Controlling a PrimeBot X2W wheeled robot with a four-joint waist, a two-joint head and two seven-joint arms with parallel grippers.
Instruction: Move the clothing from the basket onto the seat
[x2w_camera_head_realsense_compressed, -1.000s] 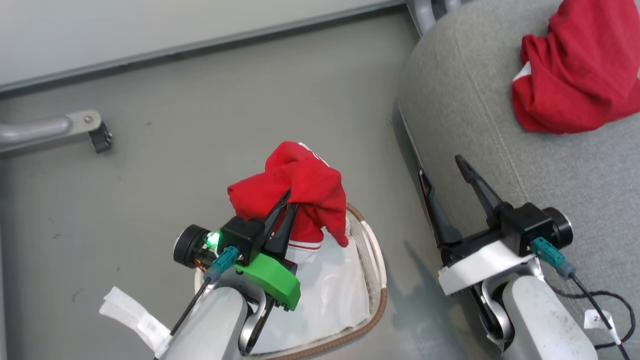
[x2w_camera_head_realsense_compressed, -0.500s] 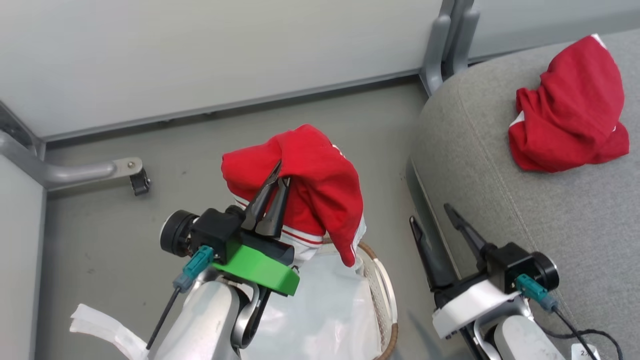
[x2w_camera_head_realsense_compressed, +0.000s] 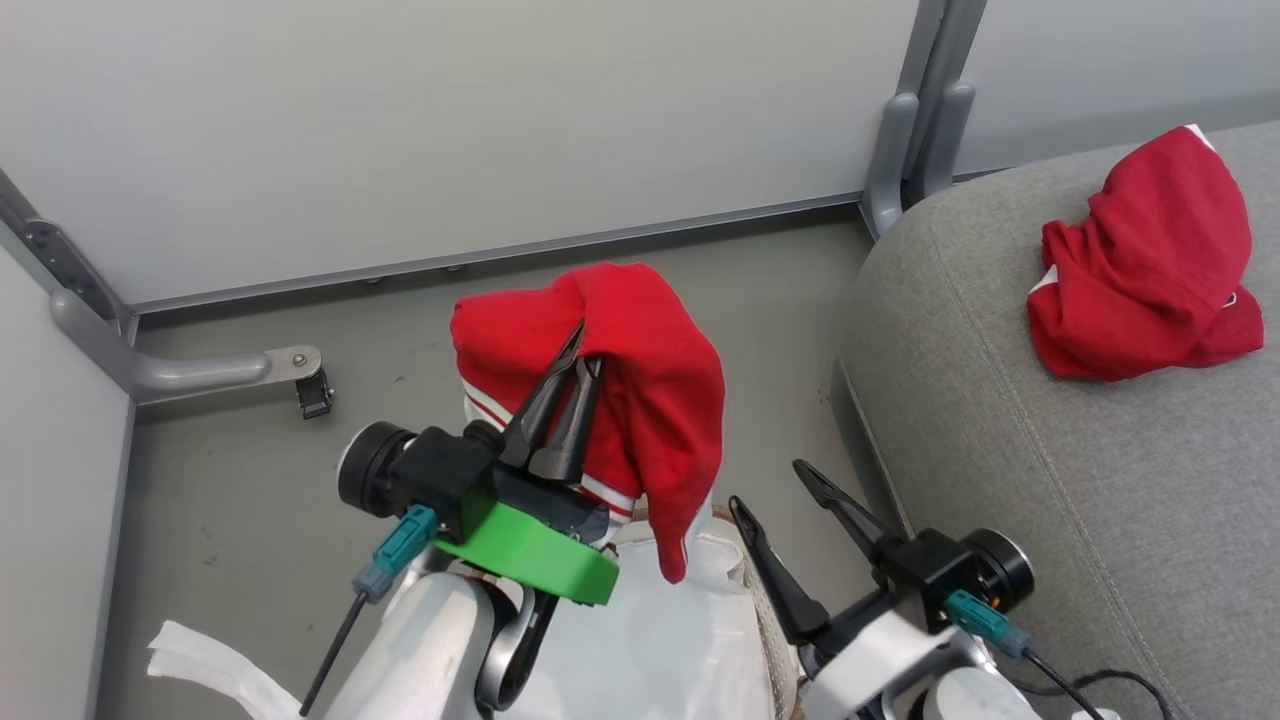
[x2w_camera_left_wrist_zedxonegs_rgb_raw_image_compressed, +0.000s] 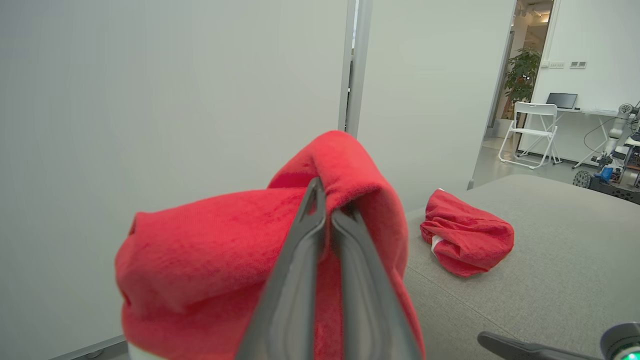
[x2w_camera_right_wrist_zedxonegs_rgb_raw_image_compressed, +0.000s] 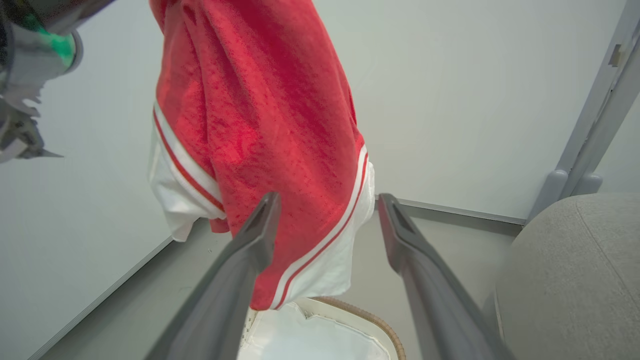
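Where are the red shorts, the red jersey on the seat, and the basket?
shorts (x2w_camera_head_realsense_compressed: 660, 400): head view, middle of the hanging red cloth.
jersey (x2w_camera_head_realsense_compressed: 1140, 270): head view, middle of the crumpled heap.
basket (x2w_camera_right_wrist_zedxonegs_rgb_raw_image_compressed: 371, 318): right wrist view, brown woven rim.

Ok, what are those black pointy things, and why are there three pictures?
They are a robot's two hands, called grippers. One picture looks down from its head; the other two come from little cameras on its wrists. The left gripper is pinched shut on red shorts, lifted above the white basket. The right gripper is open and holds nothing. Another red garment already lies on the big grey seat.
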